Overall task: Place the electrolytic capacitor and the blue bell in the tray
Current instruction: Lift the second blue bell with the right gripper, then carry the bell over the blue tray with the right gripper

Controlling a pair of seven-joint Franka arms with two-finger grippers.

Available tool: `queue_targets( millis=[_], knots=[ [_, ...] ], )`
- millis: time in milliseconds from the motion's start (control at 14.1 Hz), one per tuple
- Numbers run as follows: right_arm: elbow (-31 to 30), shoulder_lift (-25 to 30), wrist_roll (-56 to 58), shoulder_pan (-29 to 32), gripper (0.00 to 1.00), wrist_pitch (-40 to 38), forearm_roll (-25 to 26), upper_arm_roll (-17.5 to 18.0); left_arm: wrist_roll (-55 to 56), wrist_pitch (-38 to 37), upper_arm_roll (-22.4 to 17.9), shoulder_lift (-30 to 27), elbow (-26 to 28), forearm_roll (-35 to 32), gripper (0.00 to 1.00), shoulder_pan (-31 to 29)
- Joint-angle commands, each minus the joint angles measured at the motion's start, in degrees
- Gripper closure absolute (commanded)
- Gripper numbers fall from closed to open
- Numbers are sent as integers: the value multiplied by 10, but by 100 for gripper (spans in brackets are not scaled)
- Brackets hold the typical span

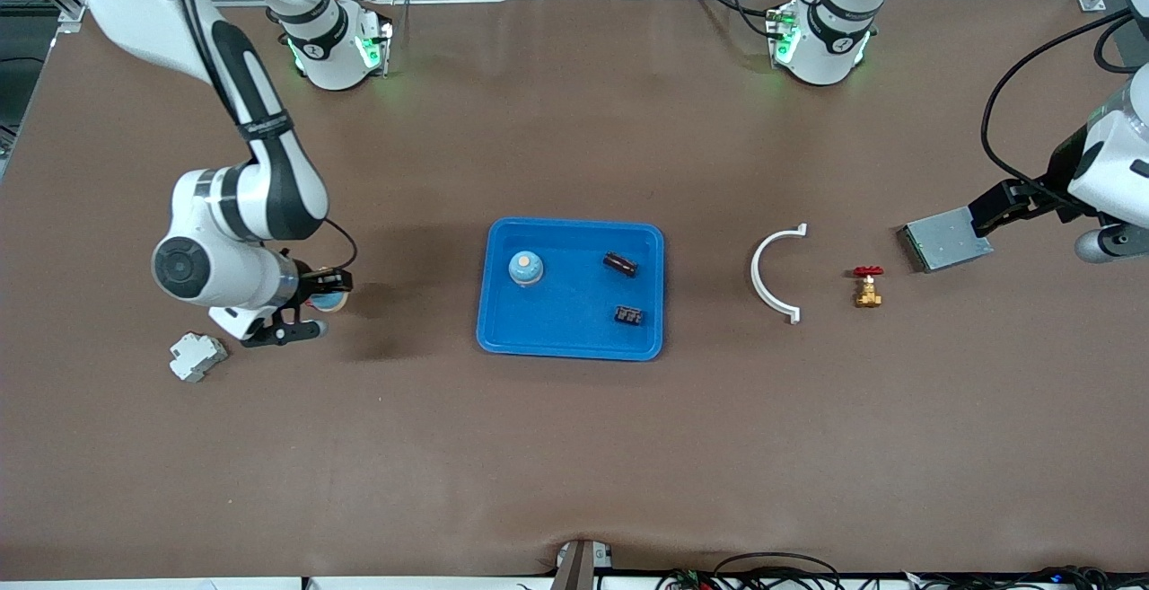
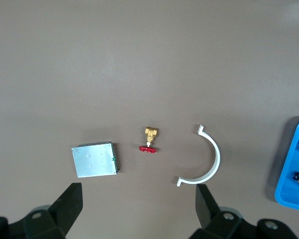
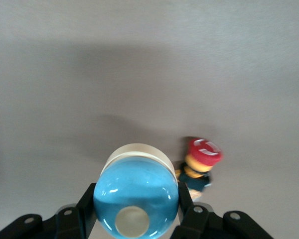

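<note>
Now blue bell [image 3: 136,199] clamped between right jaws, above table [image 1: 574,446]

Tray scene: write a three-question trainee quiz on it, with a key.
1. True or false: the right gripper is shut on a blue bell.
2. How many items lie in the tray? A) one B) three C) five
3. What lies between the white curved clamp and the metal box?
Key: 1 true; 2 B; 3 the brass valve with a red handle.
</note>
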State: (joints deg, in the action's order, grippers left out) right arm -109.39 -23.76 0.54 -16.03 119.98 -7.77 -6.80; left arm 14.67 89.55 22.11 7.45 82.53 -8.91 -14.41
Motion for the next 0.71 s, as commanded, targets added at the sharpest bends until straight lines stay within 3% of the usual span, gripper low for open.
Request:
queue_targets(
  millis=[0,142,284,355,496,638],
  knots=[
    [16,11,-88,-40,90,-19,-4,-2,-35,-3,0,-20,11,13,0,-22],
    [34,6,-153,-77,90,-15,-4,-3,-56,-1,-12,-47,38,33,0,-17],
    [51,4,-202,-104,90,-12,-5,-3,-85,14,-102,-75,75,57,0,51],
    [60,-1,-215,-113,90,-11,-9,-3,-97,14,-123,-93,90,65,0,63],
    [81,-15,-221,-124,90,-9,-51,-4,-99,27,-129,-129,135,66,0,72],
    [103,-29,-226,-132,90,-9,-60,-3,-103,27,-145,-160,166,67,0,96]
  ],
)
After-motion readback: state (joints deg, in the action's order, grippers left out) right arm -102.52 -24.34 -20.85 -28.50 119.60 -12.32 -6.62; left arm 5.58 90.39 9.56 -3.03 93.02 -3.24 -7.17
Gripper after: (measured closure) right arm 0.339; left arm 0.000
